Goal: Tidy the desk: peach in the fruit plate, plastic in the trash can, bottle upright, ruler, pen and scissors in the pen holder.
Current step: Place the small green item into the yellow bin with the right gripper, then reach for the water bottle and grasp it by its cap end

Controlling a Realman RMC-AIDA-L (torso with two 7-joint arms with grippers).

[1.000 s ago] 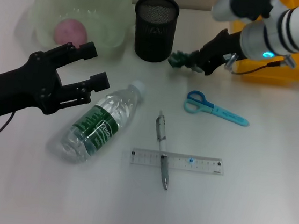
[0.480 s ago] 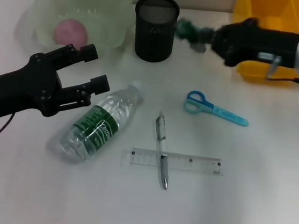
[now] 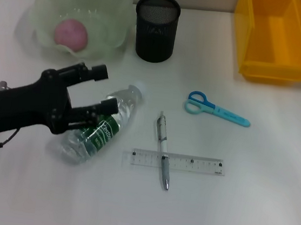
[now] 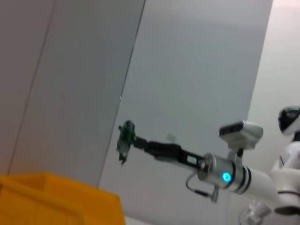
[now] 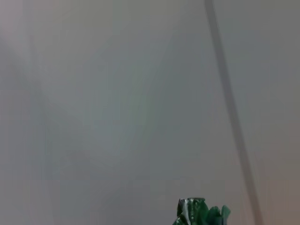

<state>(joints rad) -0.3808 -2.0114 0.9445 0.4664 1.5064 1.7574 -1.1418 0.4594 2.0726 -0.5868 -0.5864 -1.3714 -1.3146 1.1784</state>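
The left hand [image 3: 101, 90] hangs wide open over the lying bottle [image 3: 97, 125] on the desk [image 3: 249, 200]. The right hand [image 4: 133, 143], raised high above the yellow trash can [image 4: 56, 197], pinches the green plastic [image 4: 124, 139].

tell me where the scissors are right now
In the head view the scissors lie flat on the desk's right half, in front of the yellow bin and just beyond the ruler, with the pen to their left.
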